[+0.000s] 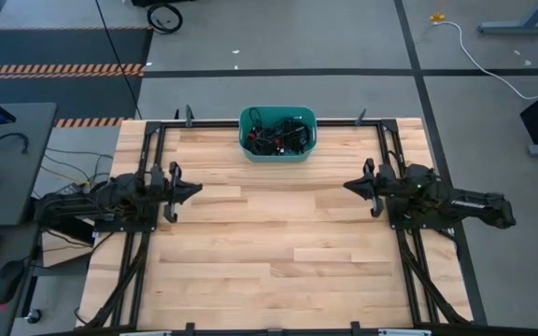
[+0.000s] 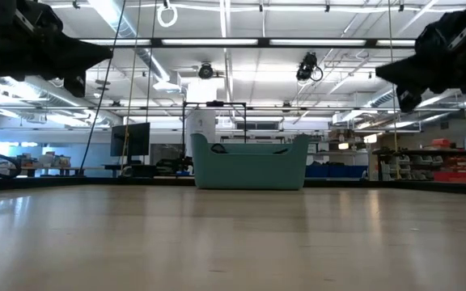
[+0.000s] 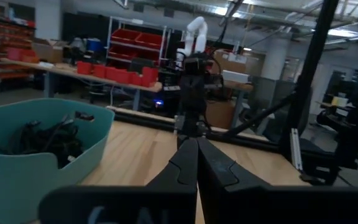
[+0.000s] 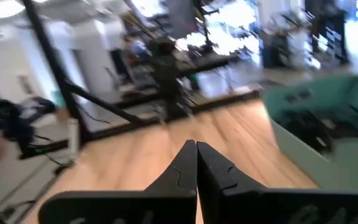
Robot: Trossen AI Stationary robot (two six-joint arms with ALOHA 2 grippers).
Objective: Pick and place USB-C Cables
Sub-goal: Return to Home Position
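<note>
A teal bin (image 1: 277, 134) stands at the table's far edge, middle. Inside it lies a tangle of thin black USB-C cables (image 1: 278, 133), some with red ties; they also show in the left wrist view (image 3: 42, 140) and, blurred, in the right wrist view (image 4: 316, 130). My left gripper (image 1: 197, 189) hovers over the table's left side, fingers shut and pointing right, holding nothing. My right gripper (image 1: 348, 186) hovers over the right side, fingers shut and pointing left, holding nothing. Both are raised above the table in the low view.
Bare wooden tabletop (image 1: 278, 243) lies between and in front of the two grippers. Black frame rails (image 1: 152, 140) run along the table's left, right and far sides. The bin (image 2: 249, 166) stands far back in the low view.
</note>
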